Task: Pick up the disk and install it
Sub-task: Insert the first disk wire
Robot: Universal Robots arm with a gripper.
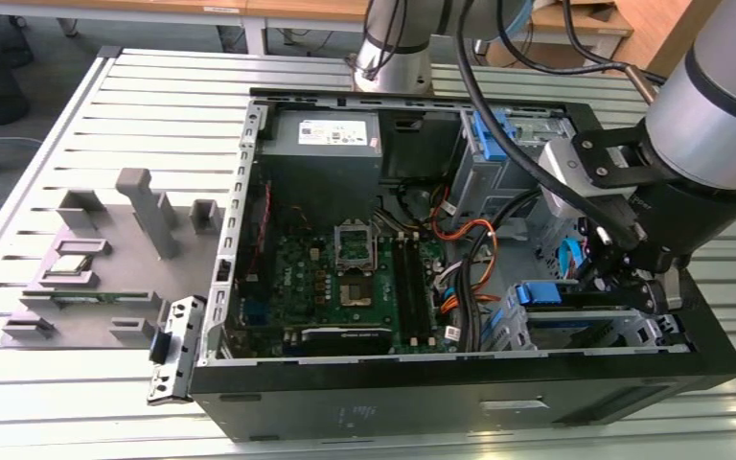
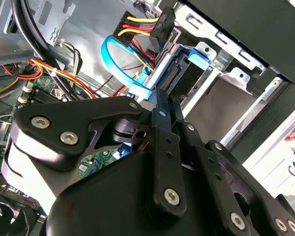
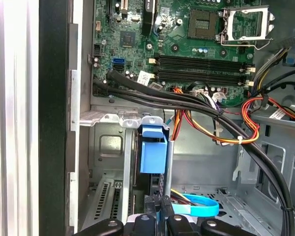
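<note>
Beginning at the exterior view's left, near the left edge of the slatted metal table (image 1: 112, 96): a grey fixture tray (image 1: 138, 278), with a small square processor chip (image 1: 72, 267) lying in one of its seats. Just beside the tray, at the middle of the table, an open black computer case (image 1: 342, 412). Inside, in the case's far corner on the exterior view's left, a grey power-supply box (image 1: 330, 134). Nearer to the camera, a green motherboard (image 1: 330, 287) with an open processor socket (image 1: 356, 244). Further right, orange and black cables (image 1: 464, 259), running along the board's right edge. In the case's near corner on the exterior view's right, a metal drive cage (image 1: 586, 331). Seated in it, between the cage walls, the disk (image 1: 554, 293), standing on its edge and recognised by its blue plastic rail end. Close over the right part of the cage, the black gripper (image 1: 624, 283); touching the disk or not, impossible to tell. In the first wrist view, fingers (image 3: 154, 209) drawn together with a thin slit between, and just beside them a flat blue data cable (image 3: 196, 205).
</note>
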